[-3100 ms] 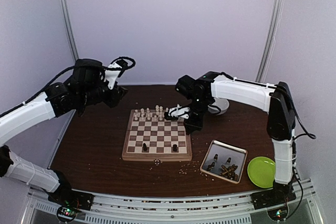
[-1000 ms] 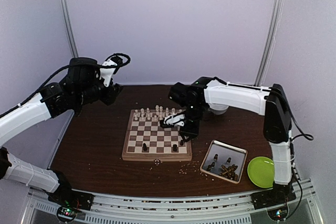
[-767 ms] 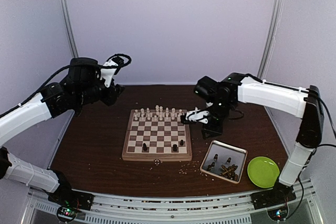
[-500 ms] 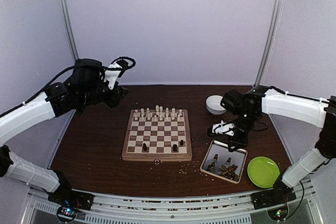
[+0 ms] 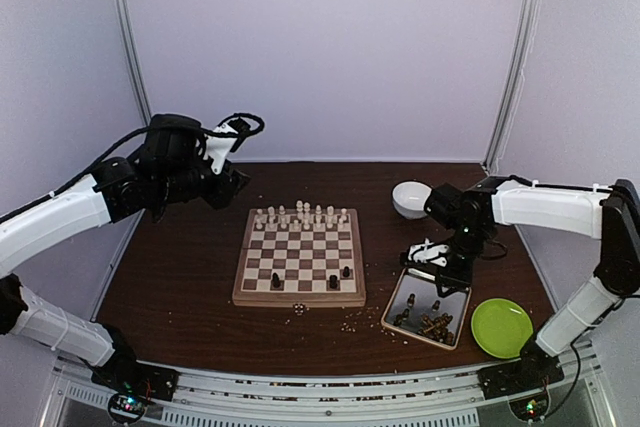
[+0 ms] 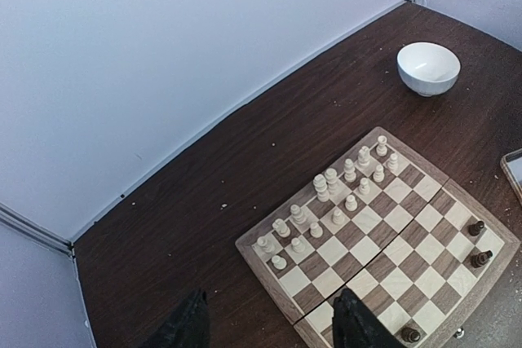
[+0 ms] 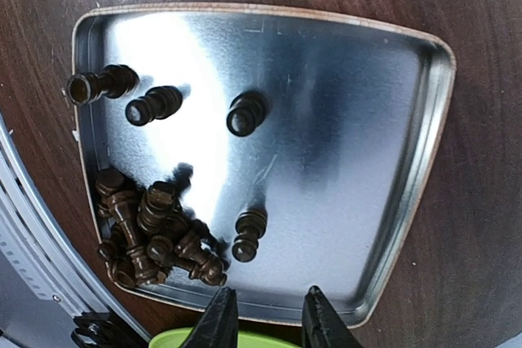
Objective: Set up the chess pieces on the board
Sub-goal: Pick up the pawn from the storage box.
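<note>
Hovering above the shiny rectangular metal tray (image 7: 326,120) with the right hand (image 7: 265,323) spread and empty, near one edge of it. Holds the left hand (image 6: 269,328) parted too, pinching nothing, high over the square wooden chessboard with cream and brown checks (image 6: 383,242). Finds most of the small dark-brown turned wooden chessmen (image 7: 151,242) in the tray, tangled in a heap in one corner, with a few lying or standing apart. Counts three dark men (image 5: 333,281) on the board's near ranks and the cream-coloured set (image 6: 334,193) along the far ones. Risks a slip at the pick, given round, lathe-smooth, narrow-waisted shapes on slick polished metal, likely to roll or squirt out of a pinch. Risks, on reaching into the heap, lifting two interlocked or scattering some onto the dark tabletop (image 5: 180,287). Looks safer starting with a lone one.
</note>
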`<state>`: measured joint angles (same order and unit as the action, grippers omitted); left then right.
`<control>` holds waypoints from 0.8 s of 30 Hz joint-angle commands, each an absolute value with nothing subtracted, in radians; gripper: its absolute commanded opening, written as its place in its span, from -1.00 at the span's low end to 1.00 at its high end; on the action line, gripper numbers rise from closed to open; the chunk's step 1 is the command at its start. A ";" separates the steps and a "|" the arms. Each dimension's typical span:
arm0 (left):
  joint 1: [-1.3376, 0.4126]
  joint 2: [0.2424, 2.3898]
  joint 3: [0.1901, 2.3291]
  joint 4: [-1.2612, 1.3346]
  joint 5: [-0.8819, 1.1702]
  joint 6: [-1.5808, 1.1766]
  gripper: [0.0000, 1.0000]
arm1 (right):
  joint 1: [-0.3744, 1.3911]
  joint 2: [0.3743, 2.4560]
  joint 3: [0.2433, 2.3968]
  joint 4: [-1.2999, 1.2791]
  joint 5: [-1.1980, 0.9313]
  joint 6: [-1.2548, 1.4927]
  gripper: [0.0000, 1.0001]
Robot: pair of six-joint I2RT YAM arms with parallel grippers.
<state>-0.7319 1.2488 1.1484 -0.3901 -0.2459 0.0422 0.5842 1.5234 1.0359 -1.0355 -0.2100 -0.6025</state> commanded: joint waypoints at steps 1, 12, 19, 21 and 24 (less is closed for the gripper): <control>-0.726 1.243 1.170 -0.368 -0.237 0.032 0.06 | 0.590 1.561 1.017 -0.994 -0.267 -0.617 -0.42; -0.726 1.247 1.174 -0.371 -0.226 0.035 0.06 | 0.601 1.633 0.984 -0.948 -0.256 -0.615 -0.46; -0.726 1.247 1.175 -0.371 -0.224 0.035 0.06 | 0.601 1.650 0.997 -0.955 -0.265 -0.614 -0.78; -0.726 1.247 1.175 -0.371 -0.224 0.035 0.06 | 0.602 1.652 1.001 -0.956 -0.267 -0.612 -0.91; -0.726 1.247 1.175 -0.373 -0.223 0.035 0.06 | 0.601 1.653 1.014 -0.964 -0.267 -0.611 -1.00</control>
